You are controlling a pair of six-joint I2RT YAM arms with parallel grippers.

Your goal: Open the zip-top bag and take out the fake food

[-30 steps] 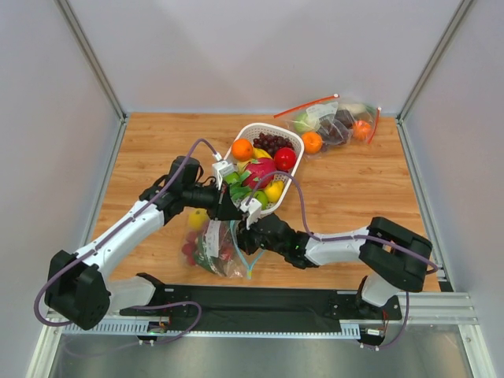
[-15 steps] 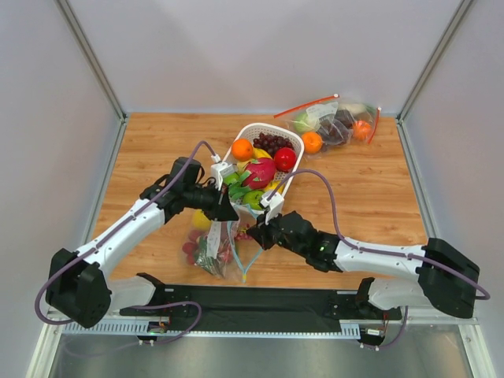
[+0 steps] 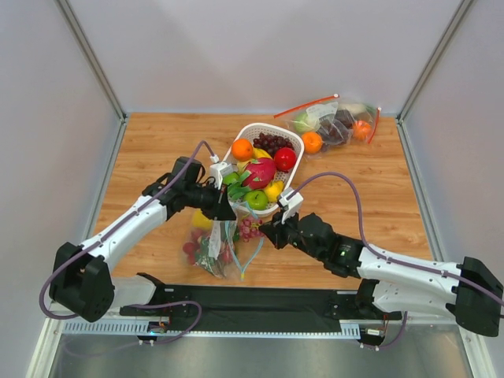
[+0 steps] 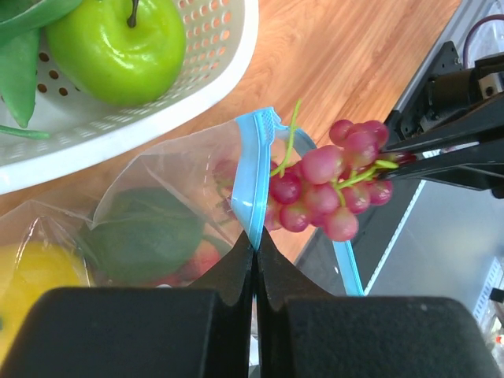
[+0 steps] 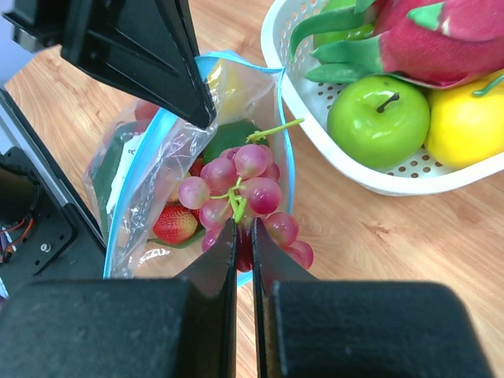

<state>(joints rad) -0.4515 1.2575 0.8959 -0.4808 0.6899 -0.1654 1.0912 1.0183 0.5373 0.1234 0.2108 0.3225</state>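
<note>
My right pincer (image 5: 243, 228) has risen to the mouth of the bag, clenched on pink plastic grapes (image 5: 236, 185). My left pincer (image 4: 254, 236) pinches the clear teal-zipped bag (image 5: 153, 169) open. Red strawberries (image 5: 175, 224) remain inside.

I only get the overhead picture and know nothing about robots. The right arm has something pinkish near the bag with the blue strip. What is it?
Observer: The right wrist camera shows a bunch of pink-red grapes. The right gripper is shut on it at the mouth of the zip-top bag.
Operator: And the left arm's black tip, what is it doing?
Observer: Its wrist camera shows the left gripper pinching the bag's teal zip strip on one lip.
Operator: What are those red blobs inside the bag?
Observer: One is a red strawberry, seen through the plastic in the right wrist view.
</note>
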